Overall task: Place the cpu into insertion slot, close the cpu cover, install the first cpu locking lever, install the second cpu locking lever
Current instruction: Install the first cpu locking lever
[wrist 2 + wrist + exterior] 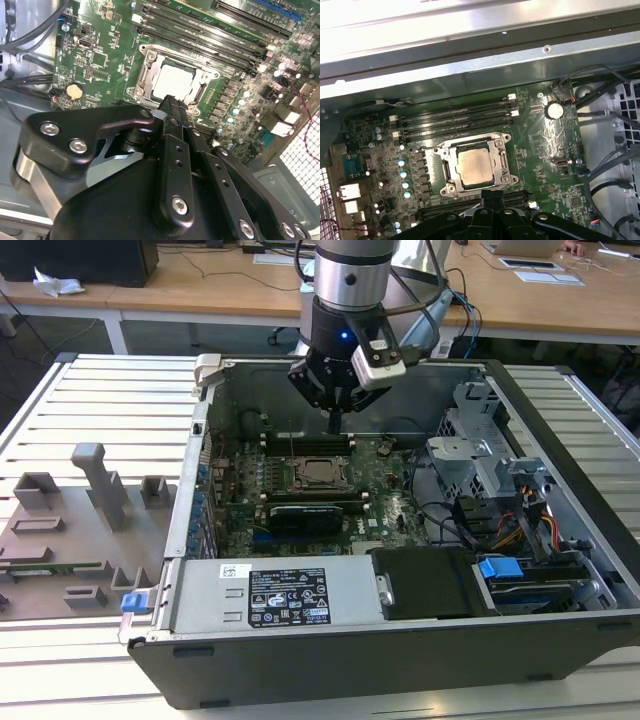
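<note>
An open computer case (pixel 400 660) lies on a slatted table (pixel 100 390), its green circuit board (pixel 545 150) facing up. The robot's black gripper (pixel 335 426) hangs above the board, fingers pressed together with nothing between them, its tips near the socket's edge. The silvery cover (pixel 503 161) lies flat, framing the grey chip (pixel 474 167), which sits in the black-rimmed socket (pixel 449 170). Whether the cover is locked down cannot be told. The likely risk is a descent slightly off line, which could press the narrow tips onto cover or chip and stress the pins beneath, or scrape the memory slots (pixel 455 117). A springy locking lever could also slip free.
</note>
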